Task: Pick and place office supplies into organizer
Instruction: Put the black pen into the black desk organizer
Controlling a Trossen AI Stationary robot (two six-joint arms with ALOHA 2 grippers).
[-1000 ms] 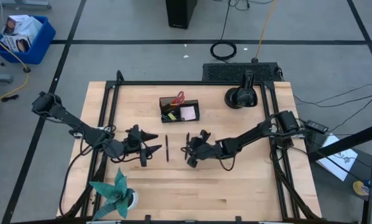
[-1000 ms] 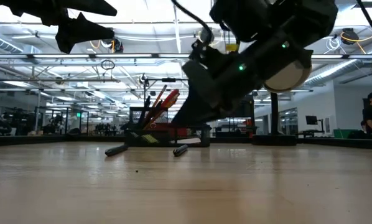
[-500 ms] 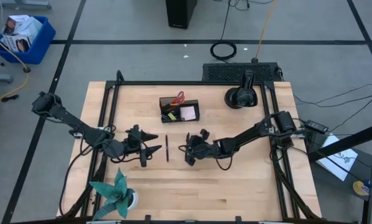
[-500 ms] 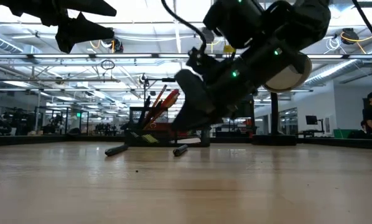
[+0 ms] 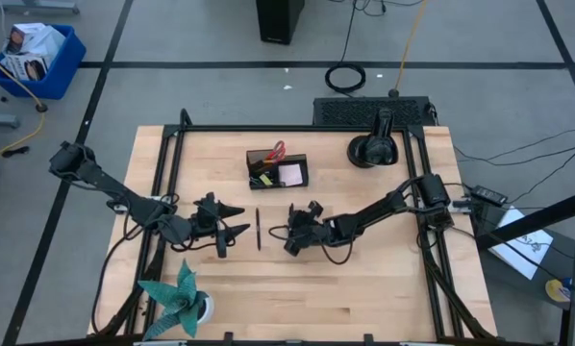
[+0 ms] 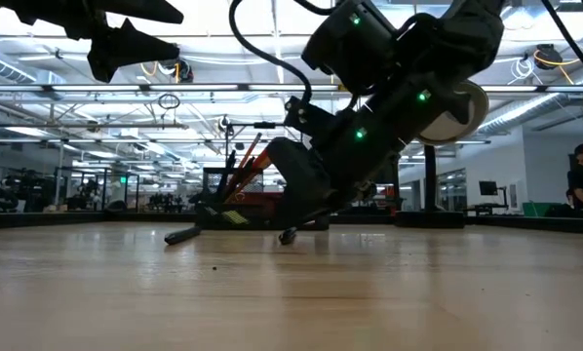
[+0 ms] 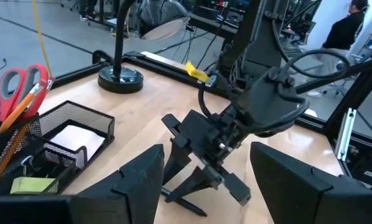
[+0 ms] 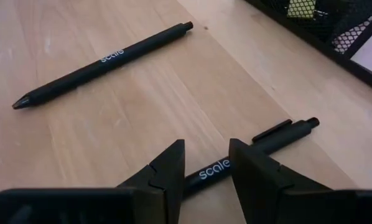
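Your right gripper (image 8: pixel 204 171) sits low over the tabletop (image 5: pixel 364 288) at its middle, its open fingers straddling a black pen (image 8: pixel 260 146) without closing on it. A second black pen (image 5: pixel 258 229) lies just to its left, and the organizer (image 5: pixel 277 170) stands farther back. Your left gripper (image 5: pixel 232 220) hangs above the tabletop left of that pen, fingers apart and holding nothing.

The wooden table (image 5: pixel 364 288) carries two black pens (image 5: pixel 259 230), the organizer (image 5: pixel 277 170), a paper plant (image 5: pixel 179 300) and a lamp (image 5: pixel 372 147).
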